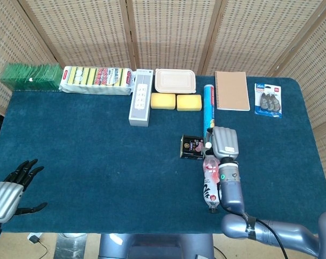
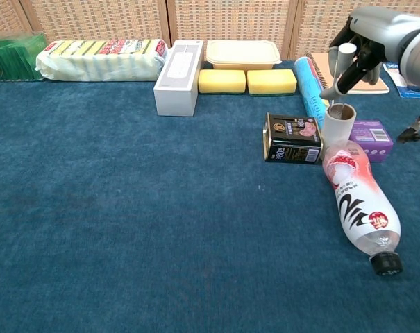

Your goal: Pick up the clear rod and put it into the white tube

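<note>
The white tube (image 2: 339,125) stands upright between a black tin and a purple box. My right hand (image 2: 371,31) hovers above and slightly behind it, pinching the clear rod (image 2: 345,57) near its white-capped top. The rod hangs almost upright, and its faint lower end sits just over the tube's open mouth. In the head view the right hand (image 1: 225,142) covers the tube, and only the rod's cap (image 1: 207,144) shows at its left edge. My left hand (image 1: 9,191) hovers at the table's front left corner with its fingers spread and nothing in it.
A plastic bottle (image 2: 359,205) lies in front of the tube, a black tin (image 2: 294,138) stands to its left and a purple box (image 2: 371,137) to its right. A blue cylinder (image 2: 308,80), notebook (image 1: 231,90), sponges (image 2: 248,81) and a white box (image 2: 177,87) line the back.
</note>
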